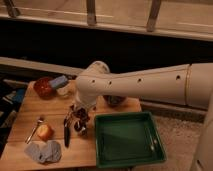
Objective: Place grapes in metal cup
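Wooden bench [30, 117] is filling the lower left of the frame, and nearest the viewer a grey cloth [44, 151] is lying at its front edge. Just behind it an orange fruit [45, 132] is resting beside a spoon [34, 130], with a dark utensil [66, 135] lying to their right. At lower centre a green tray [127, 142] is sitting with its left wall close to the working spot.

Between the utensil and the tray, the gripper [80, 120] is hanging from the white arm [135, 85] with its jaws pressed together on the grapes [79, 116], a dark lumpy bunch showing under the wrist. The metal cup [81, 130] is standing directly beneath them, just in front of the bunch; whether the grapes are touching its rim is impossible to tell.

Farther back, a dark red bowl [115, 100] is peeking out behind the arm, and an orange-red bowl [44, 86] is sitting at upper left beside a blue sponge [59, 81].

Risk from here: the bunch looks wide against the small cup, so it may be catching the rim on release, tipping the cup or spilling onto the bench.
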You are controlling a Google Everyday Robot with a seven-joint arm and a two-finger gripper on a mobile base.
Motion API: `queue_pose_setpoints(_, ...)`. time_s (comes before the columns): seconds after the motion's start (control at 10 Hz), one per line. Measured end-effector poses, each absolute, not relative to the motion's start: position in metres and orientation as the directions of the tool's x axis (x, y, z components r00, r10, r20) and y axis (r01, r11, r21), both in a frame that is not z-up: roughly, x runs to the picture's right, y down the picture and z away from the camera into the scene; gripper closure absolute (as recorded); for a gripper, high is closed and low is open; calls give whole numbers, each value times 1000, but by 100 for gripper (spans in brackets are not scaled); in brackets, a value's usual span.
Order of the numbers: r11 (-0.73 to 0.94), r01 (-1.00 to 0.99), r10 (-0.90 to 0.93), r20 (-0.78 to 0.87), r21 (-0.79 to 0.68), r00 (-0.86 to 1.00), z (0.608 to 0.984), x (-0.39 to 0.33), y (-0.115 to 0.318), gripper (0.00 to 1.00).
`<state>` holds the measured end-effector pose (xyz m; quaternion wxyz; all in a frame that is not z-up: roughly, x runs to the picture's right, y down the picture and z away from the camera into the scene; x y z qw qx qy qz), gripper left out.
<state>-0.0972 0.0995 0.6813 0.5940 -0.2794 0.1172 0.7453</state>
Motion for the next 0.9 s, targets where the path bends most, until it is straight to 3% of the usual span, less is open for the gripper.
queue_pose_setpoints(0.5,-340,-932,753,-630,-125,-190,680,-90,149,100)
queue_pose_setpoints(0.9,-353,-927,721,-668,-125,-184,694,-95,161,100)
